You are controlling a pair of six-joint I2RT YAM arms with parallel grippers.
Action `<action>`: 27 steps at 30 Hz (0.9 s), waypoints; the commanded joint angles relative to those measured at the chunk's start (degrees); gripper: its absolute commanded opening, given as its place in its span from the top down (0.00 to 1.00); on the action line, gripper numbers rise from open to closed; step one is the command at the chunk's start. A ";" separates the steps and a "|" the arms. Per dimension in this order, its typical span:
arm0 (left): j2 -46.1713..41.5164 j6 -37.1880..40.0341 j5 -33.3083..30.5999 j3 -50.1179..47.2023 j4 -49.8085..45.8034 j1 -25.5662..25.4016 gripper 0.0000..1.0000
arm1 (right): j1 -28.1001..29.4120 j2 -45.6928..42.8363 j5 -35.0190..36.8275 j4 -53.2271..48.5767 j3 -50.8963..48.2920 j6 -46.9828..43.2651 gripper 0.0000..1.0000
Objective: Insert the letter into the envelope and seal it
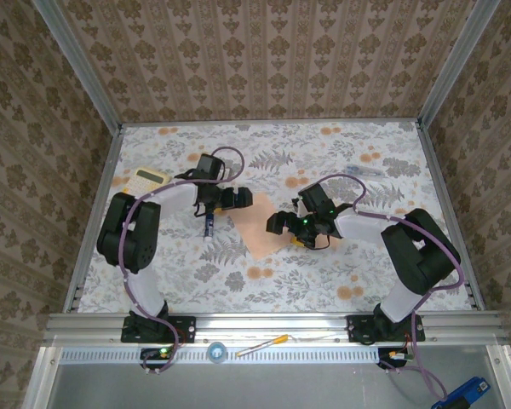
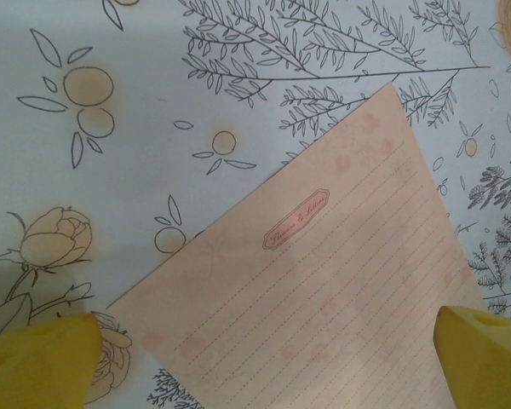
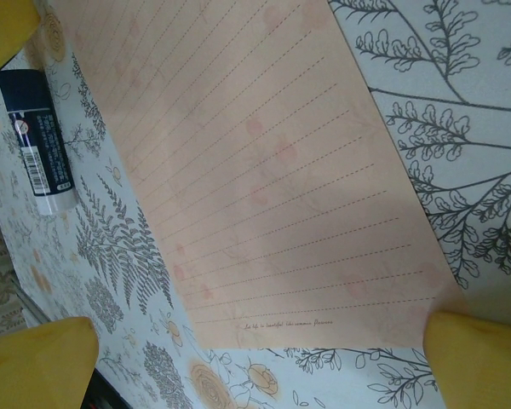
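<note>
Left claw (image 2: 264, 362) and right claw (image 3: 255, 362) gape above letter (image 2: 324, 273).

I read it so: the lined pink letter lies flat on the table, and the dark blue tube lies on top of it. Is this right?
Not quite. The dark blue tube lies on the table beside the letter, apart from it, not on it; the right wrist view shows this. The letter does lie flat.
</note>
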 commanded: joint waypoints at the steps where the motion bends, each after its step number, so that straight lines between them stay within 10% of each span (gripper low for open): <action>1: 1.04 1.74 -0.90 1.64 -2.13 -0.45 0.00 | 0.26 1.64 0.79 0.38 0.06 0.23 0.00; 27: 4.39 3.21 2.34 3.95 -1.54 -2.94 0.00 | 0.09 1.77 0.79 0.39 0.26 -0.20 0.00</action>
